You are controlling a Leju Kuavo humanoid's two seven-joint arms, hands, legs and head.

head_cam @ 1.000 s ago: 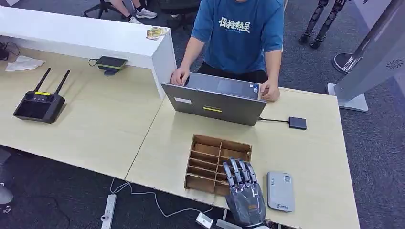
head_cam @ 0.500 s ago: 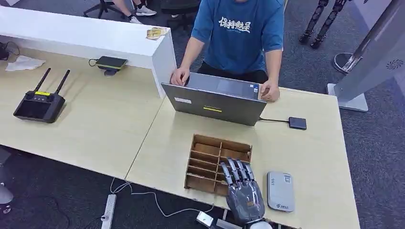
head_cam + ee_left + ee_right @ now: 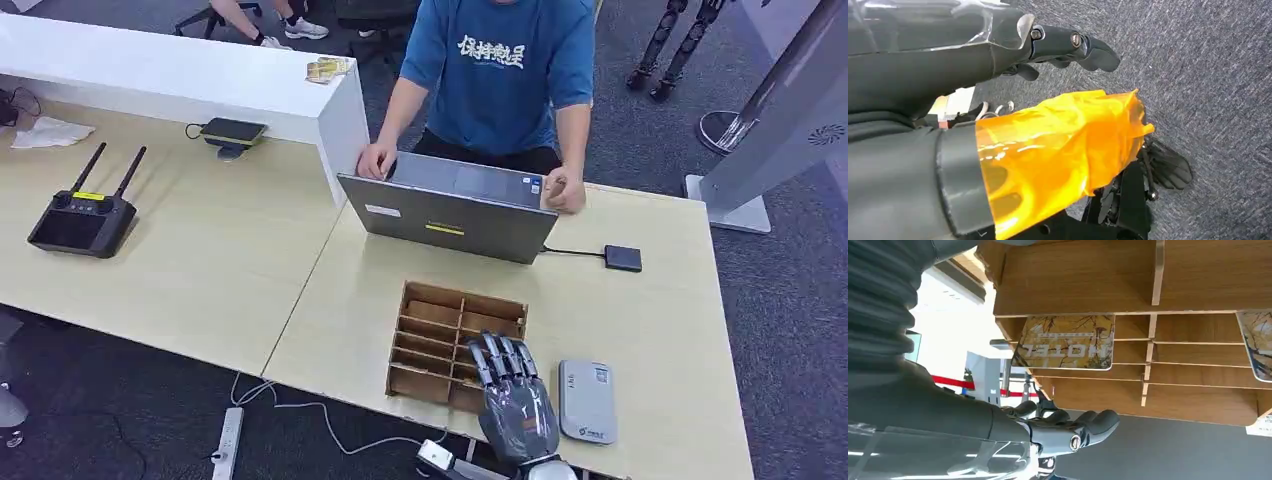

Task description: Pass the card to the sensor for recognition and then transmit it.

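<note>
**Right hand eased down at the card rack**

Since a second ago my right hand (image 3: pixel 517 402) has sunk slightly; its fingers are apart and hold nothing. Fingertips overlap the wooden slotted rack (image 3: pixel 440 330) just ahead. In the right wrist view a "HOTEL" card (image 3: pixel 1065 348) sits in a rack slot beyond the fingers, a second card (image 3: pixel 1259 342) in a neighbouring slot. White card reader (image 3: pixel 586 400) lies just beside the hand's outer side. Left hand (image 3: pixel 1068 47) hangs over carpet, fingers open and holding nothing.
</note>
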